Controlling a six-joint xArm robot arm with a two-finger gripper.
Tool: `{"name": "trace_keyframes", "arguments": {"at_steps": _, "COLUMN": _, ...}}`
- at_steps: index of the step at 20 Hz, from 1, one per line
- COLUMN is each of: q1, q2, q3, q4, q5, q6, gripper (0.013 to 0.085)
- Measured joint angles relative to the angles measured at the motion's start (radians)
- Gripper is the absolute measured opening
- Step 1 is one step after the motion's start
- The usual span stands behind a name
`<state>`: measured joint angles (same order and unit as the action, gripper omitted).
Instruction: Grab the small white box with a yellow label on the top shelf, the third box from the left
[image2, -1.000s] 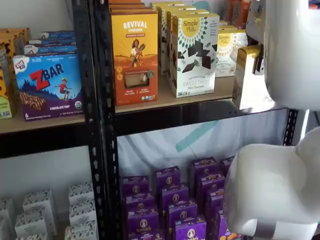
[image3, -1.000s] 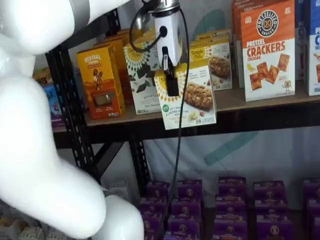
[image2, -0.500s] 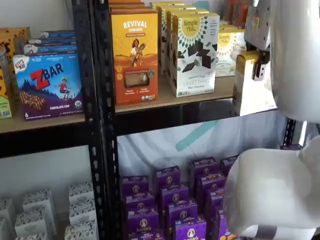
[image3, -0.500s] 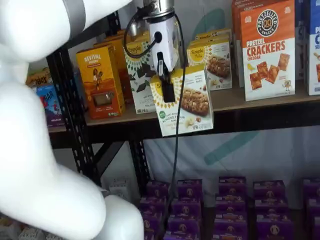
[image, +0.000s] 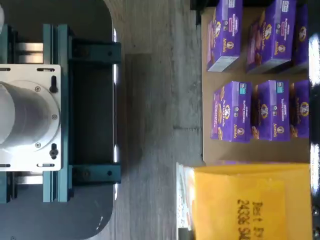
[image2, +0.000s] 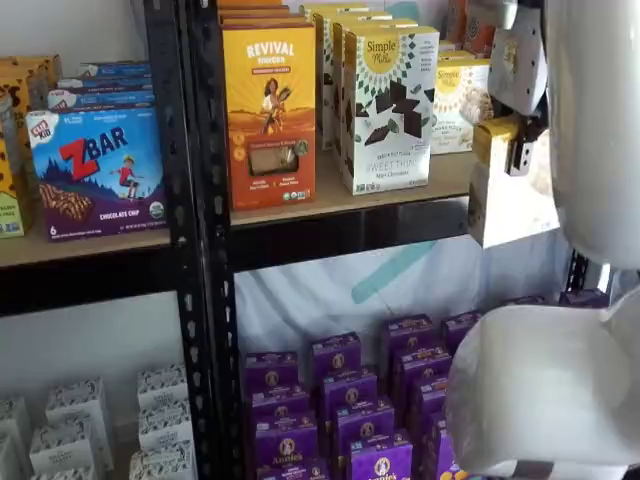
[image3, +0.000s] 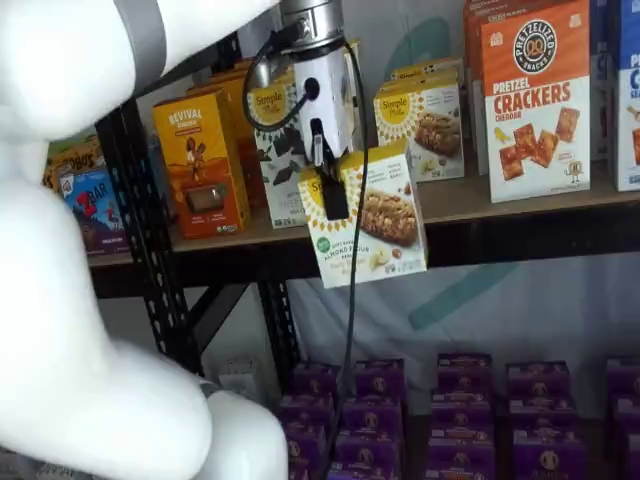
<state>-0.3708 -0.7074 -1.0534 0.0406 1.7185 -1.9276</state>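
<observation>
Shelf views: in both, the white-bodied gripper with two black fingers (image3: 335, 195) is clamped on the yellow top of the small white carton with the yellow label and pictured cookies (image3: 372, 222); I see no gap at the fingers.
Box position: carton (image2: 508, 190) hangs in the air in front of the light tan wooden top shelf with the black front rail (image3: 500, 200), its lower edge below the rail line, touching nothing but the fingers.
Box attitude: tilted, one lower corner hanging further down than the other in the shelf view that shows the cookie face.
Wrist view: yellow top panel with dark printed date text (image: 250, 205) fills one corner; purple macaroni cartons (image: 250, 112) on the lower shelf lie beneath, grey floor beside them.
Neighbours: tall white carton with dark chocolate squares (image3: 283, 165) stands just behind the gripper; a second short white-and-yellow carton (image3: 425, 125) sits on the shelf board further back; white-and-orange pretzel cracker box (image3: 535, 100) well apart to the side.
Step in hand (my judgement): grab looks made, box appears clear of the shelf; what remains is carrying it away.
How I would do it well: hold grip force constant, since the pinch is high on a light carton that can swing; move slowly and straight out from the shelf.
Risk: the tilt suggests a hold off the box's centre; a quick move could let it rotate or slip in the fingers.
Cable: black cable (image3: 352, 300) hangs beside the carton; I would keep it from snagging the rail.
</observation>
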Motion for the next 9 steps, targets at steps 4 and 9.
{"name": "trace_keyframes", "arguments": {"at_steps": 4, "q1": -0.001, "q2": -0.015, "q3": 0.021, "q4": 0.002, "q5": -0.001, "q6": 0.000, "gripper": 0.0330}}
{"name": "trace_keyframes", "arguments": {"at_steps": 9, "q1": -0.002, "q2": -0.023, "q3": 0.032, "q4": 0.000, "q5": -0.001, "q6": -0.002, "gripper": 0.0330}}
